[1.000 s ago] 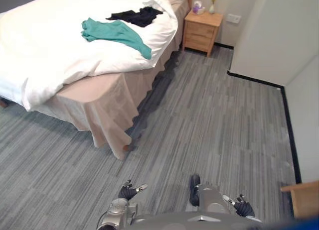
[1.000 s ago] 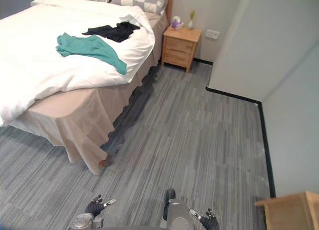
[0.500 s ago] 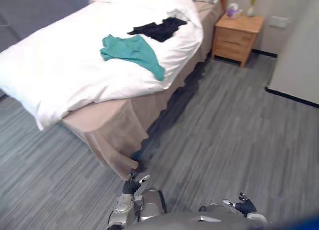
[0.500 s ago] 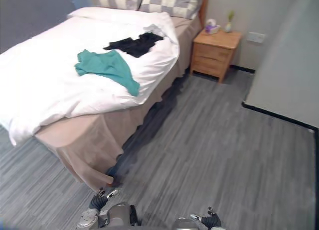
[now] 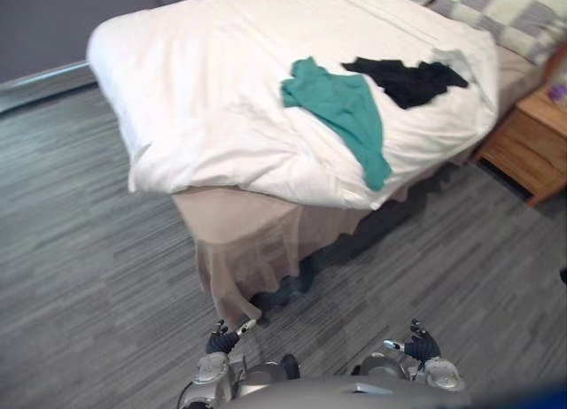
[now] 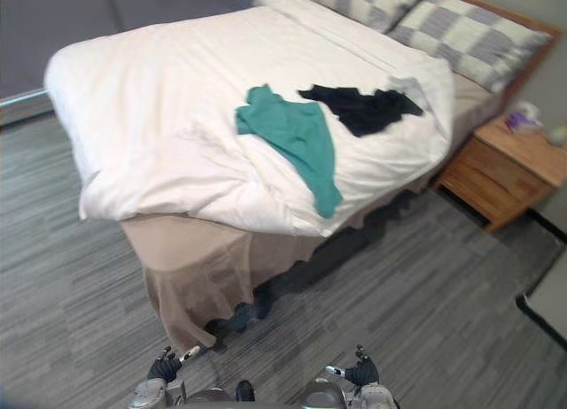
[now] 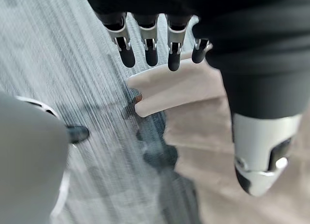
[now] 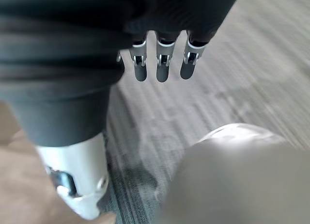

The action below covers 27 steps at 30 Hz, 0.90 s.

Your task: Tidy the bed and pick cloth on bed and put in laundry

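Left hand [image 5: 221, 341] and right hand [image 5: 422, 346] both hang open, fingers straight, holding nothing, above the grey floor [image 5: 89, 276] just off the bed's [image 5: 257, 241] foot corner. I count two cloths on the bed's white duvet [image 5: 204, 73]: one green cloth [image 5: 341, 108] reaching its side edge, and one black cloth [image 5: 407, 80] just beside it, nearer the two checked pillows [image 6: 461, 42]. One wooden nightstand [image 6: 500, 165] stands beside the bed's head.

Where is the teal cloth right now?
In the left eye view, the crumpled teal cloth lies on the white duvet, just left of the black cloth.
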### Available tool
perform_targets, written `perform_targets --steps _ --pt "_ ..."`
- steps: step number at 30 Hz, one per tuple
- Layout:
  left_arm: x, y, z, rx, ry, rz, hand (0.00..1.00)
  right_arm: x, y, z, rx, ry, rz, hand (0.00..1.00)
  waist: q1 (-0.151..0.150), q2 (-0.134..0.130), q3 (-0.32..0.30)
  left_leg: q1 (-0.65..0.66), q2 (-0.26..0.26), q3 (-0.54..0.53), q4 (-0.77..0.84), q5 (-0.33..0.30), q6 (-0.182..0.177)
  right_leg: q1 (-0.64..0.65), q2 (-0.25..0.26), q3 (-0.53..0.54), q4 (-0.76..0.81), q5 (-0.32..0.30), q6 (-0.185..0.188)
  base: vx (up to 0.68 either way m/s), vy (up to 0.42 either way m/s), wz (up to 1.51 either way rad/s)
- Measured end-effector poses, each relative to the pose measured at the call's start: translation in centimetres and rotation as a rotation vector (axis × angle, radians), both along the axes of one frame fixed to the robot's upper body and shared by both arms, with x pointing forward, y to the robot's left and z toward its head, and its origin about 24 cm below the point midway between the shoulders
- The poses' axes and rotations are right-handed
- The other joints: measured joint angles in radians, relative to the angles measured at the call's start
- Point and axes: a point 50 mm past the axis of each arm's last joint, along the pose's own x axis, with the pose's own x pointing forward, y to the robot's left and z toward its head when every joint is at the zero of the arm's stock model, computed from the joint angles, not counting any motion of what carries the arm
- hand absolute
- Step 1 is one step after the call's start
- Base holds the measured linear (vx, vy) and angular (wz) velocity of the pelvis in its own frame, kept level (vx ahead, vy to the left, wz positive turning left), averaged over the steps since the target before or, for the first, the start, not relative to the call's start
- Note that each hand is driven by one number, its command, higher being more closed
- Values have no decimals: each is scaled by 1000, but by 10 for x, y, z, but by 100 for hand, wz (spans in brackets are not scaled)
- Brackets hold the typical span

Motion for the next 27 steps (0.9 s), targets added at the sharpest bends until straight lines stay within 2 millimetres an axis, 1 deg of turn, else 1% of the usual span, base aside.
perform_targets --steps 1,2,3,4,5,7,9,12,13,16,18,22,23,24,27 --pt "-2 2 0 6 7 -5 0 -7 2 -2 10 17 -27 0 6 -15 -8 -2 -17 -55 0 -1 -16 -6 6 89 -124 57 16 -35 -55 171" --pt "-2 5 0 13 8 -4 0 -9 4 -3 18 23 -32 0 8 -31 -15 -1 -31 -76 -1 -3 -24 -8 2 132 -174 117 10 -61 -97 128" --pt "-6 8 -1 2 16 43 0 -12 8 -6 31 42 -42 0 21 -50 -22 10 -43 -109 -8 -7 -42 7 -5 171 -204 144 29 69 -182 71" --pt "-9 4 -2 -14 17 63 0 -14 1 -5 16 53 -47 0 37 -17 -38 5 -20 -105 -20 -2 -56 15 12 153 -232 157 13 116 -188 50" --pt "-10 3 -3 -17 18 67 0 -13 0 -5 12 50 -48 0 37 -11 -41 4 -16 -105 -24 -2 -58 19 17 149 -241 157 13 134 -173 19" --pt "-14 -3 -5 -37 31 83 0 -9 -5 -4 1 47 -45 0 25 8 -39 17 12 -123 -52 5 -82 60 46 118 -309 168 -3 118 -177 19" --pt "-18 -2 -6 -35 47 89 0 -10 -4 -5 5 60 -40 0 17 8 -40 36 26 -129 -61 1 -99 95 65 100 -343 175 -14 104 -150 14" --pt "-20 1 -7 -33 50 112 0 -13 2 -7 25 88 -16 0 21 -9 -50 44 38 -130 -57 1 -113 128 81 89 -379 182 -25 68 -86 11" --pt "-20 2 -6 -29 51 116 0 -13 5 -8 42 91 -9 0 21 -19 -49 45 39 -130 -58 2 -114 136 82 84 -386 182 -25 29 -38 14" --pt "-21 6 -6 -20 53 118 0 -14 8 -9 79 103 -14 0 24 -32 -53 42 39 -132 -58 2 -114 150 81 79 -419 199 -18 -13 16 10" --pt "-21 7 -6 -20 55 119 0 -15 9 -10 85 111 -2 0 22 -34 -55 40 35 -131 -58 2 -113 156 79 79 -436 210 -15 -36 47 1" --pt "-21 8 -6 -18 55 117 0 -18 10 -11 96 132 4 0 22 -39 -58 39 21 -135 -60 11 -100 168 72 74 -457 222 -6 -50 43 6" --pt "-21 8 -6 -20 53 115 0 -19 11 -11 100 136 3 0 22 -41 -59 39 17 -139 -66 17 -94 169 70 71 -460 224 -5 -38 24 6" --pt "-25 7 -7 -34 58 90 0 -30 11 -13 164 168 7 0 20 -33 -92 39 15 -143 -126 71 -101 170 76 55 -499 252 -10 -25 15 4" --pt "-25 7 -7 -34 58 90 0 -30 11 -13 164 168 7 0 20 -33 -92 39 15 -143 -126 71 -101 170 76 55 -499 252 -10 0 0 0"
